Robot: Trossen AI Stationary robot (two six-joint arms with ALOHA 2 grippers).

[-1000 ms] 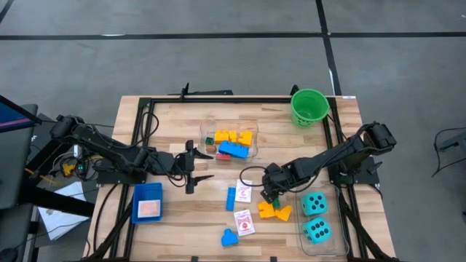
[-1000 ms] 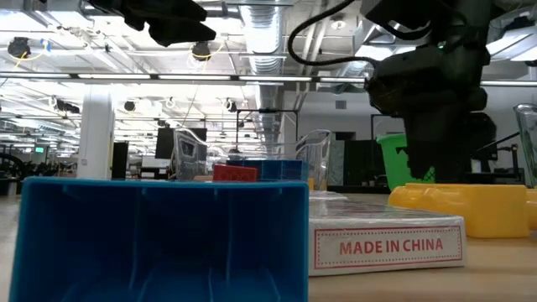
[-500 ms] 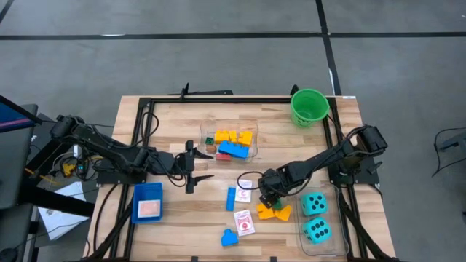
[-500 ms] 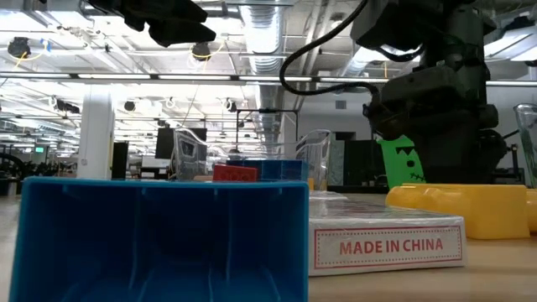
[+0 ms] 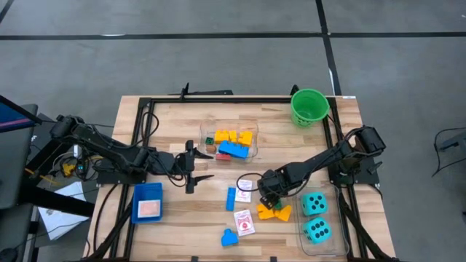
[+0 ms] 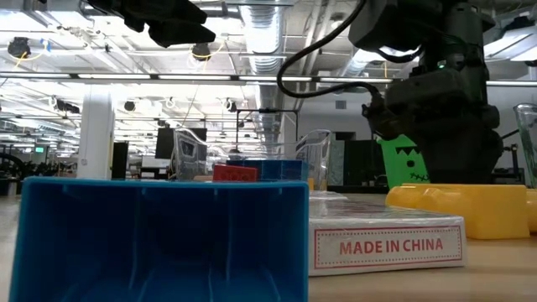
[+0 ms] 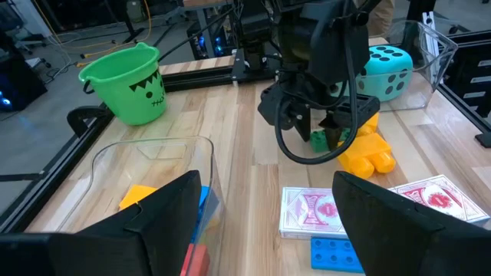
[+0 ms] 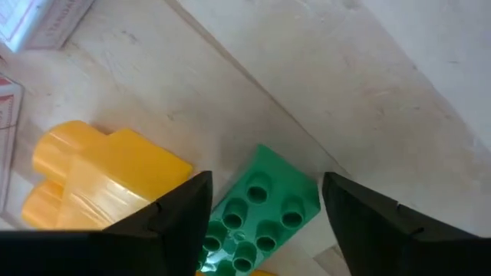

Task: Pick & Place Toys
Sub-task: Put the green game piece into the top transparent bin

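A small green brick [image 8: 261, 215] lies flat on the table, studs up, against a yellow-orange brick [image 8: 107, 176]. My right gripper [image 5: 269, 198] points down over it, open, one finger on either side of the brick [image 7: 318, 139]. Near it lie two picture cards [image 5: 245, 222] [image 5: 243, 191], a blue brick [image 5: 231, 198] and a blue piece [image 5: 229, 237]. My left gripper [image 5: 200, 167] hovers open over the table's left middle, with nothing between its fingers. My right gripper comes at the green brick from above, pointing down, with its fingers [image 8: 180, 215] beside the brick's two ends. I cannot tell whether they touch it. The brick rests flat on the table.
A clear tub [image 5: 229, 142] with yellow, blue and red bricks stands at the table's middle. A second clear tub [image 5: 300, 231] at the near right holds two teal dice. A green bucket [image 5: 309, 107] stands far right, and a blue tray [image 5: 148, 202] near left.
My right gripper has come down over the green brick beside the yellow-orange bricks, shifting a little toward the table's near edge and turning slightly. The toys have stayed where they were.
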